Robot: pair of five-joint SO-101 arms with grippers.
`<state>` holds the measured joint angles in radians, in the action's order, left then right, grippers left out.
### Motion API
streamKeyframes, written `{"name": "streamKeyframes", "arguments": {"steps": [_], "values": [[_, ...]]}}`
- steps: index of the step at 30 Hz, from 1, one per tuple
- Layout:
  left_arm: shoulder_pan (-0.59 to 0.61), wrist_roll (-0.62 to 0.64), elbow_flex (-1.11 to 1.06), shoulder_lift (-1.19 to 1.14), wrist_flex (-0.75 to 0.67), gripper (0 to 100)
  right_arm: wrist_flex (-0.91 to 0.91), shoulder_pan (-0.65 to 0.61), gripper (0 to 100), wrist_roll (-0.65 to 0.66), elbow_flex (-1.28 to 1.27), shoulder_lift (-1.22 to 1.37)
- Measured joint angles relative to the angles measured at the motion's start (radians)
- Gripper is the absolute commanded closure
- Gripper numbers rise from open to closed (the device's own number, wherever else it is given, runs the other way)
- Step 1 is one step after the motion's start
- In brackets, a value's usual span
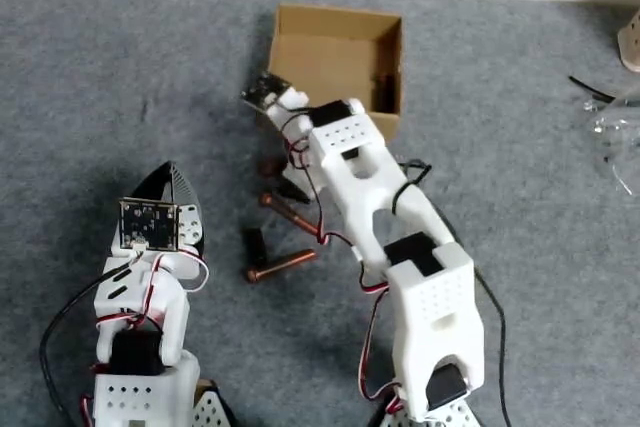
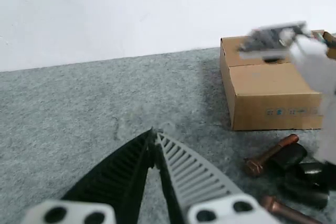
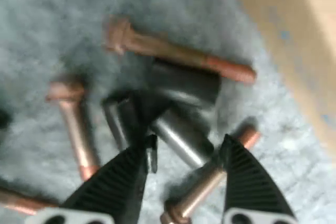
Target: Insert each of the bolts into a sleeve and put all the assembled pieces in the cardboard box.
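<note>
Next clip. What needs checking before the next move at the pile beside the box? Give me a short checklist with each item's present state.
1. Right gripper open: ok.
2. A sleeve sits between its jaws: ok.
3. That sleeve lies clear of other parts: not ok; a second sleeve lies against it and a bolt lies alongside.
4. Left gripper out of the way: ok, shut, off to one side.
5. Cardboard box open on top: ok.
6. Assembled pieces already in the box: cannot tell.
</note>
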<state>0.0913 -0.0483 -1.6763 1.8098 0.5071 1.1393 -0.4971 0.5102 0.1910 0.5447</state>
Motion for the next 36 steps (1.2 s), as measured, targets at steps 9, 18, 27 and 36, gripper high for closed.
{"name": "streamKeyframes", "arguments": {"steps": [9,18,27,36], "values": [[0.000,0.000,0.000,0.000,0.000,99,-0.052,0.002,81.5,-0.002,-0.037,0.000],[0.000,0.000,0.000,0.000,-0.002,99,-0.104,0.002,81.5,-0.002,-0.041,0.000],[0.000,0.000,0.000,0.000,-0.002,99,-0.138,-0.002,90.5,0.032,-0.092,-0.006],[0.000,0.000,0.000,0.000,-0.002,99,-0.146,0.000,99.3,0.034,-0.106,-0.009]]}}
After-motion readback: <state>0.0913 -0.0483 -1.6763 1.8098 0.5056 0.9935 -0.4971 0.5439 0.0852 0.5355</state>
